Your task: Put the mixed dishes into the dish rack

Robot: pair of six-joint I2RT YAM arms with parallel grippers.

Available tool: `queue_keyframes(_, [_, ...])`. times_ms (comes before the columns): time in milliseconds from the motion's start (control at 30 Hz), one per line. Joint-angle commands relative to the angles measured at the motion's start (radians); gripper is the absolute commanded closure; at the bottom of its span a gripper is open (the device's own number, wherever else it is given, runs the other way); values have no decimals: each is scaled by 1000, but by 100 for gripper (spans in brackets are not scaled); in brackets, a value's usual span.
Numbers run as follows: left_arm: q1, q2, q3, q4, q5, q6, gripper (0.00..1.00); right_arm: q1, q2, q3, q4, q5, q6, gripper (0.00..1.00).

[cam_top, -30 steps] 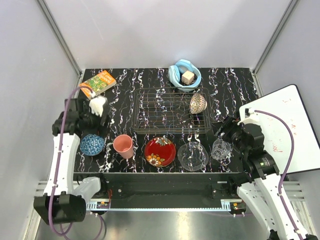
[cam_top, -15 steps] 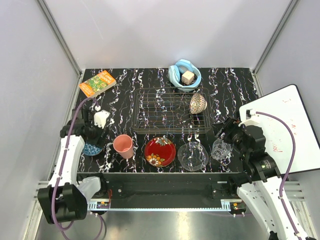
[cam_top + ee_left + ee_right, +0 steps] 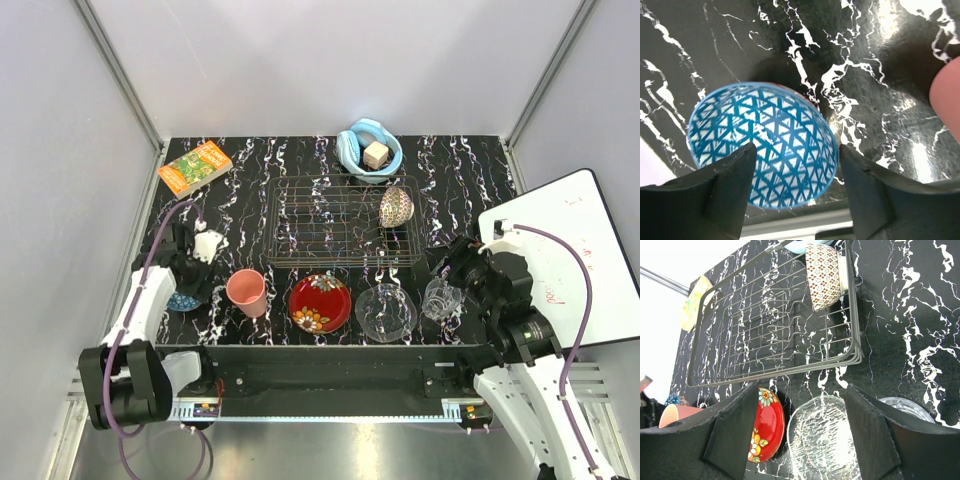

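The left gripper [image 3: 796,150] is held low over the blue bowl [image 3: 765,145] at the near-left corner. Its fingers are spread, with the bowl framed between them and nothing pinched yet; whether the rim is touched cannot be told. A second ago it was farther back, toward the book [image 3: 195,166], and the bowl was uncovered. Since then it has been drawn in and lowered, so the bowl is now largely hidden under the arm in the top view. This is judged to be the approach to a grasp, with closing and lifting still to be done.

The right gripper [image 3: 801,390] is likewise spread and empty. It is held above the glass cup [image 3: 441,298] at the near right and has scarcely shifted.

Between the arms, the pink cup [image 3: 246,291], plate [image 3: 320,303] and glass bowl [image 3: 386,312] are lined up on the table just in front of the rack [image 3: 320,220]. Only a brown bowl [image 3: 396,207] is held in the rack, tipped on edge at its right end, so most of the loading is judged still to be done.

Behind the rack, a light-blue soft ring with a cube is set.
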Motion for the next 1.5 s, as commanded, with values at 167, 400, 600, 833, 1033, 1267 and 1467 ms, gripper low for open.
queue_keyframes(167, [4, 152, 13, 94, -42, -12, 65, 6, -8, 17, 9, 1, 12, 22])
queue_keyframes(400, [4, 169, 61, 86, -35, -30, 100, 6, -9, 16, 10, 1, 13, 22])
queue_keyframes(600, [2, 75, 301, -52, 79, -119, 100, 6, 3, 14, 19, 1, -1, 22])
queue_keyframes(833, [-133, 103, 747, -228, 329, -343, 100, 8, 14, 32, 41, 11, -11, 23])
queue_keyframes(1033, [-451, 245, 996, -224, 699, -518, 100, 6, -15, 62, 41, 36, -30, 23])
queue_keyframes(1267, [-691, 509, 1088, -74, 851, -737, 100, 6, -77, 71, 22, 79, -22, 23])
queue_keyframes(1467, [-823, 700, 1173, 75, 934, -950, 100, 6, -103, 75, -19, 123, -22, 23])
